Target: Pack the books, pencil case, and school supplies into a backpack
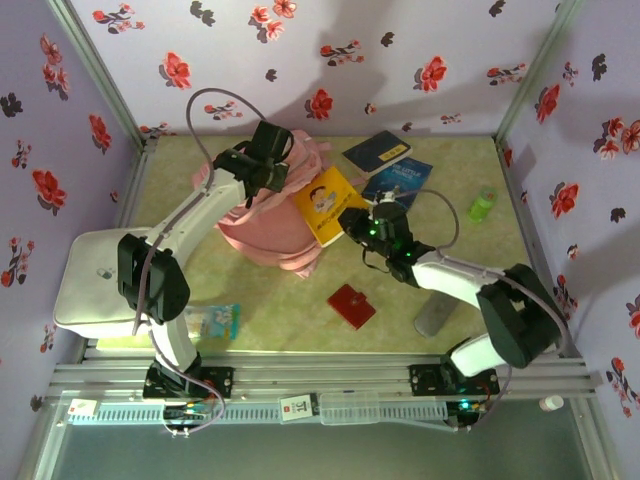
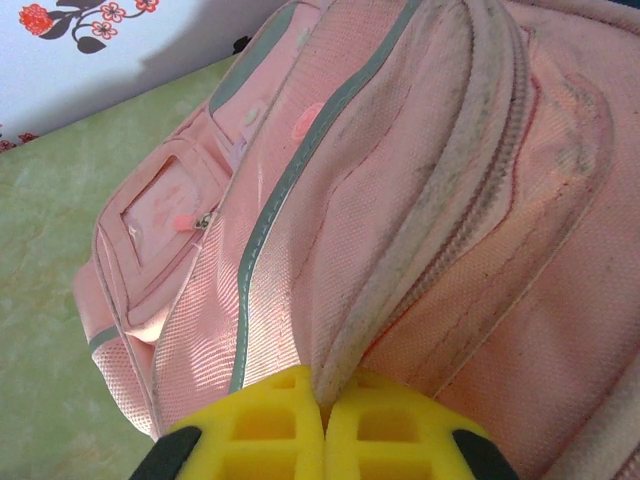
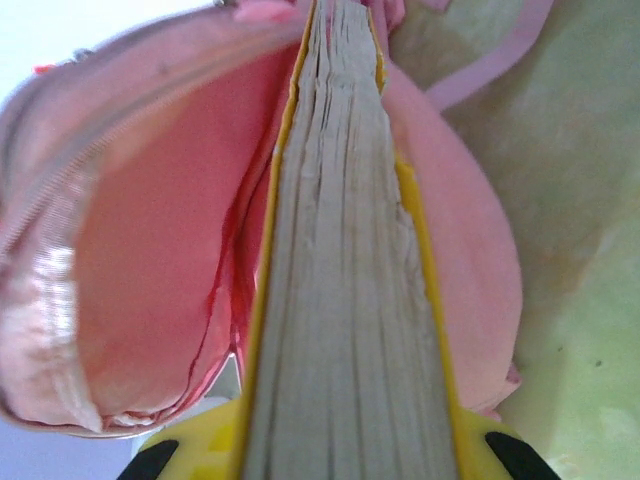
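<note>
Backpack (image 1: pixel 262 228): big, soft, floppy pink fabric, probably sags shut unless held. Best hold is the stiff rim seam by the zip. Left claw (image 2: pixel 322 430) is clenched on that rim fold, bag hanging just below and ahead of it.

Yellow book (image 3: pixel 345 300): thick, with a wide block of pages, cover likely slick, so pinch it across both covers. Right claw (image 3: pixel 345 455) is grasping it, and it runs straight ahead of the claw into the open mouth, pink lining on either side.

Navy book (image 1: pixel 377 152) and blue starry book (image 1: pixel 400 182): flat on the table (image 1: pixel 480 260) beyond the right claw, just beside each other.

Grey pouch (image 1: pixel 435 315): squashy, easy pinch, behind that claw by its arm.

Red square piece (image 1: pixel 351 305): flat, probably hard to get under, behind that claw.
</note>
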`<state>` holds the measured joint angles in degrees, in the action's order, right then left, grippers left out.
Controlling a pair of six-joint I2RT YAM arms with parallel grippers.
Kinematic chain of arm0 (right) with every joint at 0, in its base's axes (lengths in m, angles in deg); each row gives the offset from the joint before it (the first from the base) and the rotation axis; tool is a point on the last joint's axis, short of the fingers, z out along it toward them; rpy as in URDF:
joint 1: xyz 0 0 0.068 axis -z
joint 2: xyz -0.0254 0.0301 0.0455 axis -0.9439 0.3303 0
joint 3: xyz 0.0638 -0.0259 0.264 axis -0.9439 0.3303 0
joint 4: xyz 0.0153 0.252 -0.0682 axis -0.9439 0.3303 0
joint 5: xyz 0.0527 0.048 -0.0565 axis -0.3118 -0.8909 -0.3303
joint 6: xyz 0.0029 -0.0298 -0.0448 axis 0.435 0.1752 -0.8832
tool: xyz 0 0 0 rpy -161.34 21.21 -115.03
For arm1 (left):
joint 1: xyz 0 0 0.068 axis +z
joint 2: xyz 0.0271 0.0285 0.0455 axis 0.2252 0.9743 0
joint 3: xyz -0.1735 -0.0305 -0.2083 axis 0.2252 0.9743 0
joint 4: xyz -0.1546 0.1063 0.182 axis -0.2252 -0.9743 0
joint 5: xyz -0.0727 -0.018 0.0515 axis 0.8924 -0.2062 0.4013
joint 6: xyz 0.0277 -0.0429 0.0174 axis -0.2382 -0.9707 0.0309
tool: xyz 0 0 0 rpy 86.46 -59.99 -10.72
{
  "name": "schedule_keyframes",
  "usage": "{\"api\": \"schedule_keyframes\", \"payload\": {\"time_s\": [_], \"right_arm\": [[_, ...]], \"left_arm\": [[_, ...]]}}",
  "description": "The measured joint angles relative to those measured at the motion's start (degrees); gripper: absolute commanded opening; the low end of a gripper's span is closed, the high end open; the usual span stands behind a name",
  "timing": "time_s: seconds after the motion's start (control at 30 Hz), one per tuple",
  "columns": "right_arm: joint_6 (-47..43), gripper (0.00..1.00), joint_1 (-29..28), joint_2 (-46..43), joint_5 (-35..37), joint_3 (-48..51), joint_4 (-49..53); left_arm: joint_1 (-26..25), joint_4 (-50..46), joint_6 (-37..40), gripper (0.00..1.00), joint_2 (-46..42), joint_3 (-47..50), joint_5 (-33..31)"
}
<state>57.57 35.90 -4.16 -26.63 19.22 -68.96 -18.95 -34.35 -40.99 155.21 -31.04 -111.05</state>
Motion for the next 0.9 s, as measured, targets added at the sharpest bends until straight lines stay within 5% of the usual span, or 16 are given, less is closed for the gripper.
{"api": "schedule_keyframes", "payload": {"time_s": [0.37, 0.9], "right_arm": [[6.1, 0.06, -2.7, 15.0, -5.3, -10.9, -8.2], [10.6, 0.09, -3.8, 33.9, -0.5, -31.1, -3.3]], "left_arm": [[-0.1, -1.3, -1.6, 0.00, -0.4, -1.7, 0.4], [-0.2, -2.9, -7.0, 0.00, -1.5, -1.9, 4.6]]}}
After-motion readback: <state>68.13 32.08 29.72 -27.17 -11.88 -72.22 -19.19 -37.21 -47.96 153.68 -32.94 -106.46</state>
